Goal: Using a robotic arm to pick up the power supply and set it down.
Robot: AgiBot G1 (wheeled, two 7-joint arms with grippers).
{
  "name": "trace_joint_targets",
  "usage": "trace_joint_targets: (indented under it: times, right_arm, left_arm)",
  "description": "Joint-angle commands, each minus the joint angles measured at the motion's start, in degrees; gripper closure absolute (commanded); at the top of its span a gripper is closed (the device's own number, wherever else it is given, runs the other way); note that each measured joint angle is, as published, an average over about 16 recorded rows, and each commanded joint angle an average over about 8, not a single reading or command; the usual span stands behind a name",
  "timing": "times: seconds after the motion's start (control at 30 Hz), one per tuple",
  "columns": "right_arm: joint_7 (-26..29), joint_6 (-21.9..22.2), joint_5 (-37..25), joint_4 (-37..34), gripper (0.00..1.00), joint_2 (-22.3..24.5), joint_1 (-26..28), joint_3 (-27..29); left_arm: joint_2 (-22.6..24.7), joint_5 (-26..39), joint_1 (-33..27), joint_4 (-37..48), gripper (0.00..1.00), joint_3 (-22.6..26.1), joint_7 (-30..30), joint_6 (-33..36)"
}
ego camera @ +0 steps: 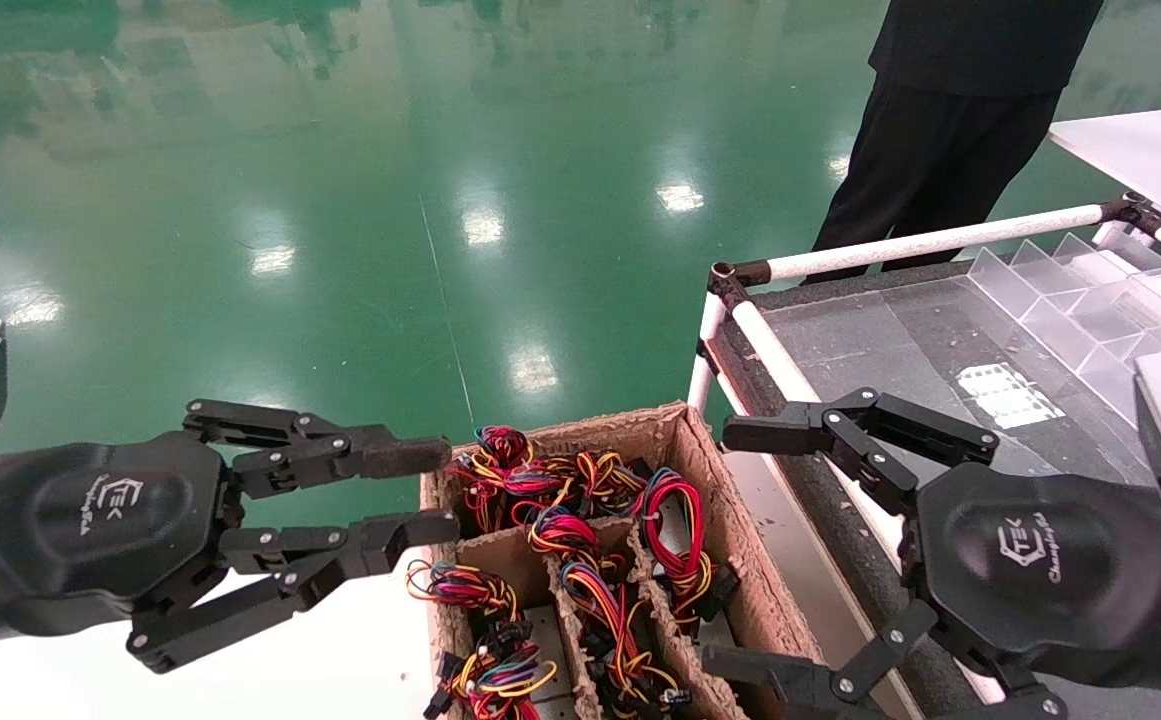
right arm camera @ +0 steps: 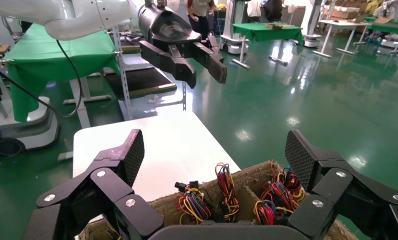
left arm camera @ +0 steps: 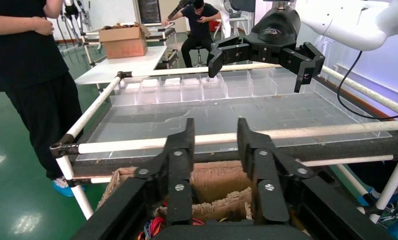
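Several power supplies stand in the compartments of a brown cardboard divided box (ego camera: pixel 740 560). Mostly their looped red, yellow and black wire bundles (ego camera: pixel 675 530) show; their grey bodies are largely hidden. My left gripper (ego camera: pixel 435 490) hovers partly closed at the box's left edge, with nothing between its fingers (left arm camera: pixel 187 135). My right gripper (ego camera: pixel 730 548) is spread wide open just right of the box, also holding nothing. In the right wrist view the wire bundles (right arm camera: pixel 226 187) lie beyond and between its textured pads (right arm camera: pixel 132 152). Each wrist view shows the other gripper farther off.
A rack of white tubes (ego camera: pixel 920 245) holds a clear tray with clear dividers (ego camera: pixel 1090 300) to the right of the box. A white table (ego camera: pixel 340 660) lies under the left gripper. A person in black (ego camera: pixel 950 120) stands behind the rack on the green floor.
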Motion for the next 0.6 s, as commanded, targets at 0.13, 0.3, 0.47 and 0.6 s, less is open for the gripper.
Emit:
trace_joint_targets:
  times: [0.13, 0.3, 0.47, 0.6]
  right_arm:
    - [0.00, 0.00, 0.00, 0.00, 0.00, 0.00, 0.00, 0.00]
    - [0.00, 0.00, 0.00, 0.00, 0.00, 0.00, 0.00, 0.00]
    - [0.00, 0.00, 0.00, 0.00, 0.00, 0.00, 0.00, 0.00]
    - [0.00, 0.00, 0.00, 0.00, 0.00, 0.00, 0.00, 0.00]
  left_arm:
    - [0.00, 0.00, 0.00, 0.00, 1.00, 0.00, 0.00, 0.00]
    - [0.00, 0.00, 0.00, 0.00, 1.00, 0.00, 0.00, 0.00]
    - [0.00, 0.00, 0.00, 0.00, 0.81, 0.00, 0.00, 0.00]
    - [0.00, 0.00, 0.00, 0.00, 0.31, 0.00, 0.00, 0.00]
